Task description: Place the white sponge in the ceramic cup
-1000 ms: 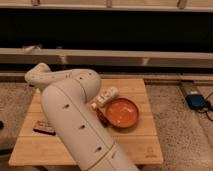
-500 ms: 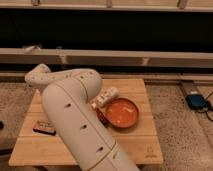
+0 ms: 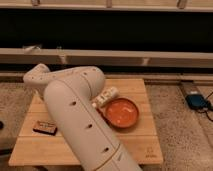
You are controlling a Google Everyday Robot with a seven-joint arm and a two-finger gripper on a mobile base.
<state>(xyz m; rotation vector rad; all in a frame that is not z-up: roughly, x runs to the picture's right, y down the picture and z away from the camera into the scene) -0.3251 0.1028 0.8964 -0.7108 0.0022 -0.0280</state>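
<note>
From my remote seat I see 1 thick white arm, smooth and tube-shaped with small dark holes along its shell. It bends at a rounded elbow on the left and reaches across the wooden table. The tabletop is pale, square-cornered planking with a visible grain, and it stands on a speckled floor.

The gripper is hidden behind the arm's bulk, somewhere over the left part of the table to the left of the bowl. Its jaws are clenched, but I cannot tell what they are on, if anything. I cannot pick out the white sponge or the ceramic cup, because the arm covers that part of the table.

To the right of the arm sits 1 wide, round, glossy orange-red bowl. A small pale oblong item with a red mark lies just beside its upper-left rim. A flat black rectangular block with a light label lies near the table's left edge. Off the table to the right, a blue object rests on the floor.
</note>
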